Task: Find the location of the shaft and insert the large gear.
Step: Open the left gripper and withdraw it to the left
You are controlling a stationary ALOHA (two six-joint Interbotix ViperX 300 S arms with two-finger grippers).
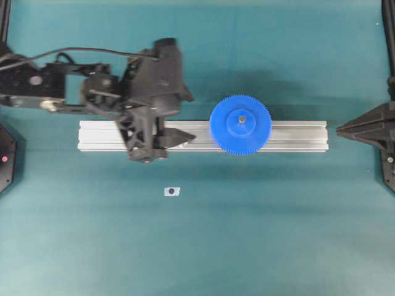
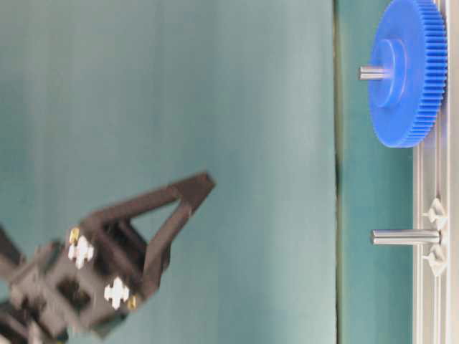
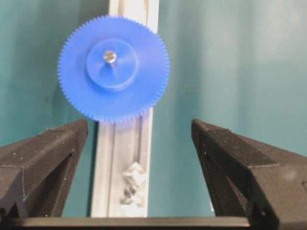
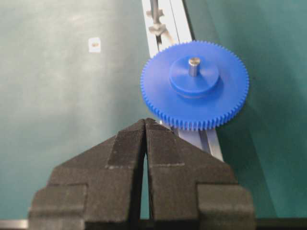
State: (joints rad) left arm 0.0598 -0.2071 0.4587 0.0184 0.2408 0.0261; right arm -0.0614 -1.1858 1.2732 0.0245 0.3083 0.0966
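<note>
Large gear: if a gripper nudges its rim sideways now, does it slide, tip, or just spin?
Probably just spins: the large gear sits flat on the rail with the shaft poking through its hub, so sliding looks blocked. It looks like rigid plastic, likely light. The toothed rim should give fingers some bite.

The large gear (image 1: 240, 124) covers the base of the shaft (image 1: 242, 119), so only the pin's tip shows, and it hides part of the aluminium rail (image 1: 296, 135). The left gripper (image 1: 179, 137) masks the second pin from overhead. The table-level view cuts off the gear's top and blurs the left arm
</note>
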